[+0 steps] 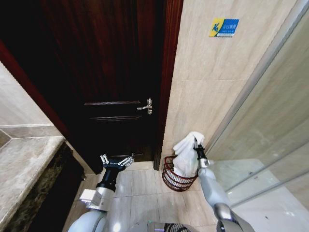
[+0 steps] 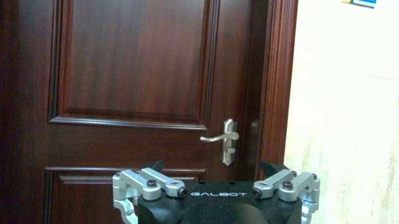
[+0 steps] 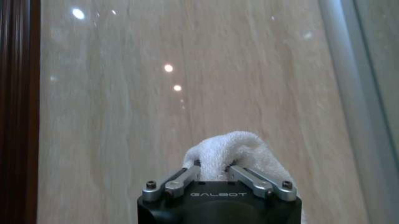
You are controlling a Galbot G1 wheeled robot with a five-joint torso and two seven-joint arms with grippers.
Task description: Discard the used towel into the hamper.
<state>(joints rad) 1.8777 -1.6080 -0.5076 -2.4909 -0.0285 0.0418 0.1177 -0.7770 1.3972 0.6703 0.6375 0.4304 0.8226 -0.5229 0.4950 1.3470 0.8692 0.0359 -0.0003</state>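
The dark wooden door (image 1: pixel 104 72) fills the far left of the scene, one door with one lever handle (image 1: pixel 146 107); to its right stands a pale tiled wall (image 1: pixel 212 82) bearing one small blue and yellow sign (image 1: pixel 224 27), and further right a glass partition (image 1: pixel 275 125). At the near left is one stone tabletop (image 1: pixel 21 164), bare where it shows.

On the floor at the foot of the wall, just right of the door frame, sits the hamper (image 1: pixel 171 179), one round reddish-brown wire basket. One white towel (image 1: pixel 186 154) hangs above and into it: its lower folds appear to be inside the rim already, while its upper bunch is pinched between the fingers of the right hand (image 1: pixel 197 146), which is held over the hamper's far right side. In the right wrist view the right hand (image 3: pixel 212 167) is closed on a bunch of the terry cloth.

The step in hand looks like the release. To do it well, I judge the hand should be centred over the basket's opening rather than its rim, so the bulk falls inside and no corner drapes over the wire edge; a slight lowering before the fingers part would keep the cloth from flopping outward.

The left hand (image 1: pixel 116 162) waits spread and empty, low in front of the door, well left of the hamper. Two hands in all.
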